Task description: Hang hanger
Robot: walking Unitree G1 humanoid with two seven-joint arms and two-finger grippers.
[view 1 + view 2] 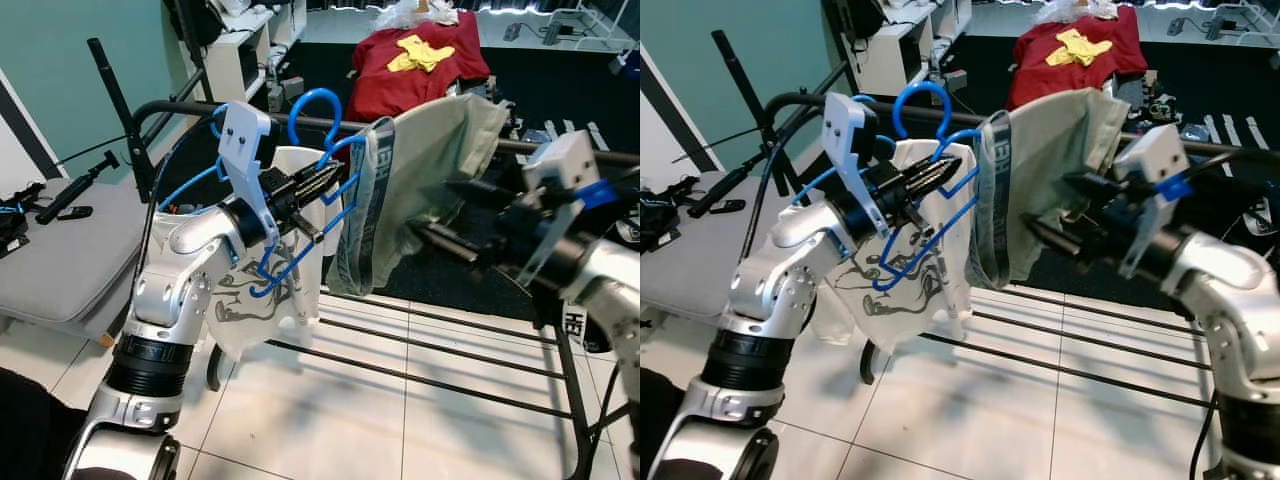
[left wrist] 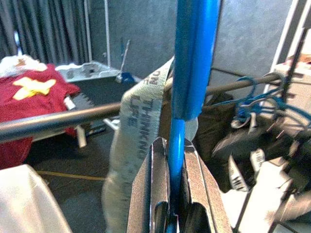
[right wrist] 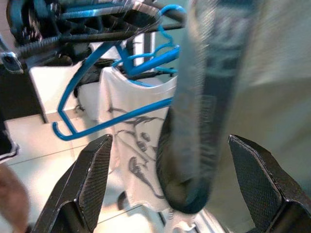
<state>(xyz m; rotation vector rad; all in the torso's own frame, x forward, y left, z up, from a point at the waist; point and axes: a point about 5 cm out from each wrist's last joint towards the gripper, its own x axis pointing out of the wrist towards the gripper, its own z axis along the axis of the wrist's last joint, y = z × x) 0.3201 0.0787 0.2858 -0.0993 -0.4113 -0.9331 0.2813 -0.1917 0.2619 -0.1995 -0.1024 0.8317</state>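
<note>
Two grippers: left gripper [image 1: 332, 178] clamping blue hanger [image 1: 300, 240], half-hidden; right gripper [image 3: 180, 189] jaws wide apart.

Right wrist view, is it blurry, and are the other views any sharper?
Right wrist view: soft, the grey waistband smeared, the fingers crisper. Left wrist view: the blue hanger close up is fairly sharp. Left eye view: sharp, with the rail casting shadows on the tiled floor.

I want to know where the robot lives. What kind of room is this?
Probably a room in a home used for drying laundry: clothes hang over a drying rack rail, a blue hanger carries a white T-shirt, and a red shirt lies behind.
</note>
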